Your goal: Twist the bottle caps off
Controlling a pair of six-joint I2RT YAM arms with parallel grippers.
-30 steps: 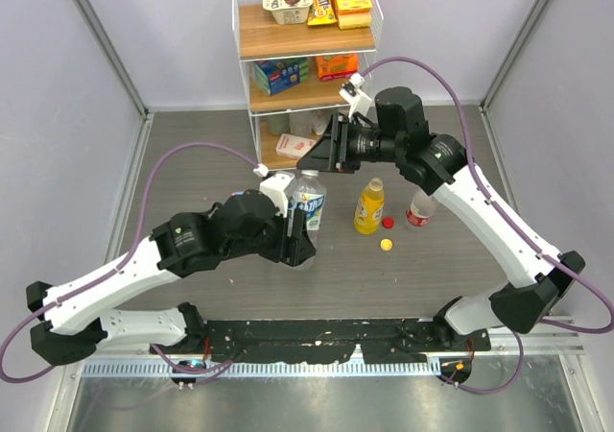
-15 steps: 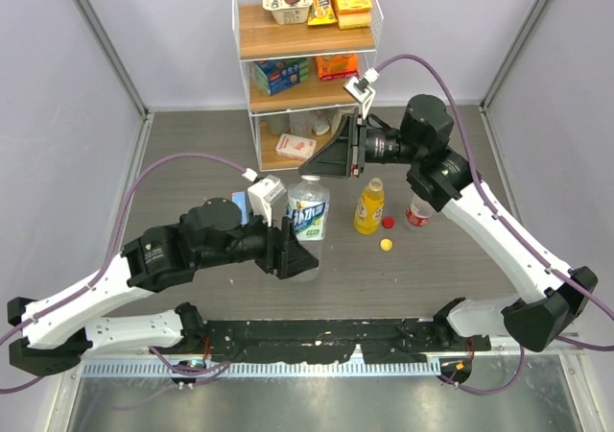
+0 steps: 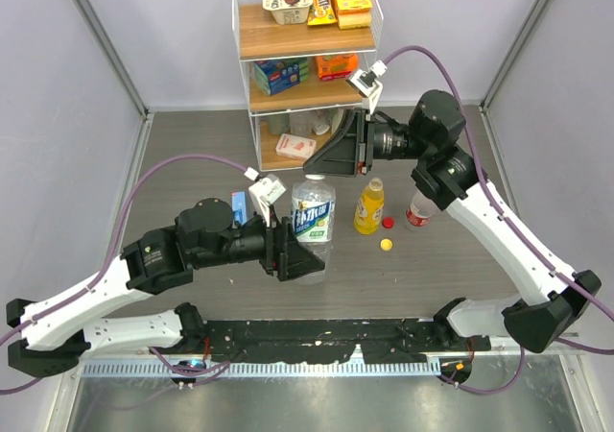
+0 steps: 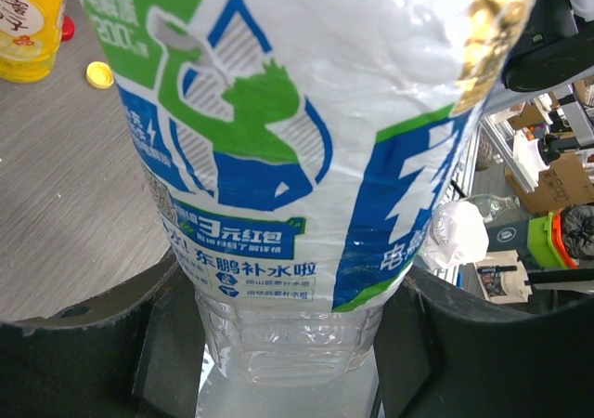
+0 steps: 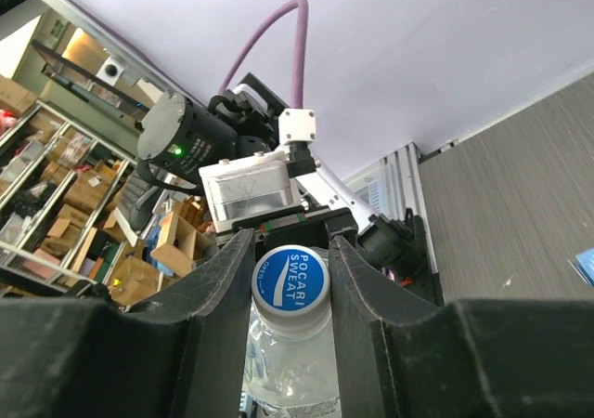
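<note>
Bottle point(image 3: 313, 223) of clear plastic, left pincer point(image 4: 288, 339) gripping its body, right pincer point(image 5: 290, 286) pinching round blue cap point(image 5: 291, 275).

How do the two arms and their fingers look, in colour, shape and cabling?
The left arm and the right arm both have white link covers with black joints and black bases. A purple cable loops along each one to a small white block near the wrist. The left gripper and the right gripper are black and wedge-shaped, with broad matt black fingers.
</note>
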